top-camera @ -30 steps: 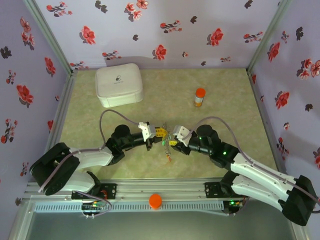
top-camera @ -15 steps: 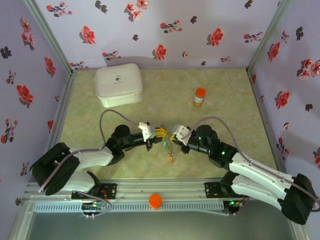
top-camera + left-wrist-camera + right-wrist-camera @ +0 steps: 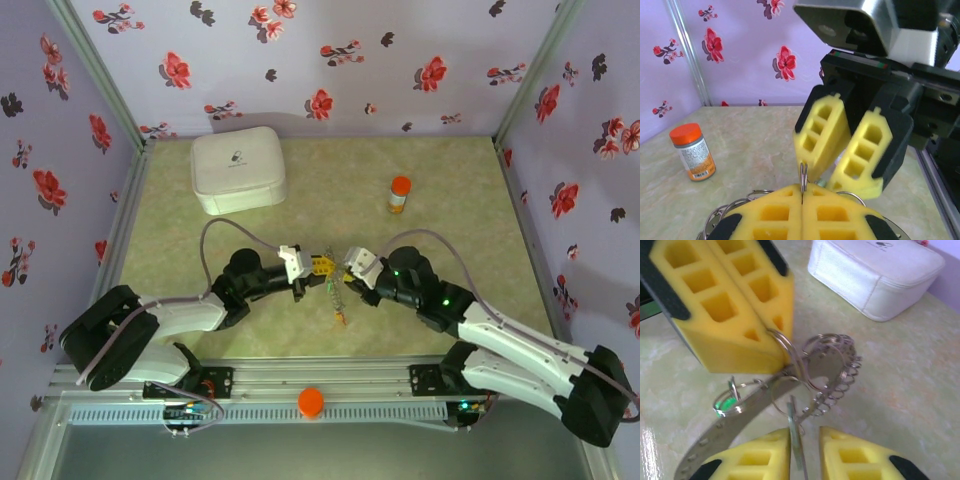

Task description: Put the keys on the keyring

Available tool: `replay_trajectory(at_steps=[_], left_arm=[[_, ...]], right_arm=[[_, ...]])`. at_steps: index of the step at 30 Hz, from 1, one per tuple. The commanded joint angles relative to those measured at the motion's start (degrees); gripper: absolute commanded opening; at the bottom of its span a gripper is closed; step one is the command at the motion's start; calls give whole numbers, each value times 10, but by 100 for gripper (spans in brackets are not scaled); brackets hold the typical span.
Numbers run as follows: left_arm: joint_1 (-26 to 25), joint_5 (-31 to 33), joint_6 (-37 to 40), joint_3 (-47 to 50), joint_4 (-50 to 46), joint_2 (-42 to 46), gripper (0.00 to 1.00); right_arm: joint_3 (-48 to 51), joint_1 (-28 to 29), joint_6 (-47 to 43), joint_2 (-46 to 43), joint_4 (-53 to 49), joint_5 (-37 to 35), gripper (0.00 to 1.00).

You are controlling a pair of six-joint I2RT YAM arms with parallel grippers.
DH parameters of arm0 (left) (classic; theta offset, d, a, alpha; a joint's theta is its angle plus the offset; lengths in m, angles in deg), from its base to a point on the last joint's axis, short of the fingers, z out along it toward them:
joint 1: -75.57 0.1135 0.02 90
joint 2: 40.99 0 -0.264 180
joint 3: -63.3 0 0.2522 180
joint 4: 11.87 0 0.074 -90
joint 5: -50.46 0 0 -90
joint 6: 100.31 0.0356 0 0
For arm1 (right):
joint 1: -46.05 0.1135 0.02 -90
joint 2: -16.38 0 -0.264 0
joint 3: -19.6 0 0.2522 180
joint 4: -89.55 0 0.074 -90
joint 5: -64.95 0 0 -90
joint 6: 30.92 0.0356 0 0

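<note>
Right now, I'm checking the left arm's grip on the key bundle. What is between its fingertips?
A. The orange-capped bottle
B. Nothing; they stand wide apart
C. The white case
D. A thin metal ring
D: the left gripper has its yellow fingers pressed together, and a thin metal ring sticks out of the seam between them.

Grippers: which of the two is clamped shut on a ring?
The left gripper: its yellow fingers meet, pinching a metal ring. The right gripper has a clear gap between its own.
</note>
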Motion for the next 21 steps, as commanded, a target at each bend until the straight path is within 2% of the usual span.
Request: replay_trajectory(at_steps=[1,5,17,21], left_arm=[[-3,-7,32,-20,11,13,0],[-11,-16,54,-40,-37,17,0],[-16,-40,49,-42,-43,25,0],[-16,-47,47,-42,-44,26,0]], right_arm=[[7,-26,5,-36,-45,47,27],[-20,-26,19,-50,-53,118,30],[-24,-26,33,-34,17,106,28],[-26,-26,44,-29,27,130,27]])
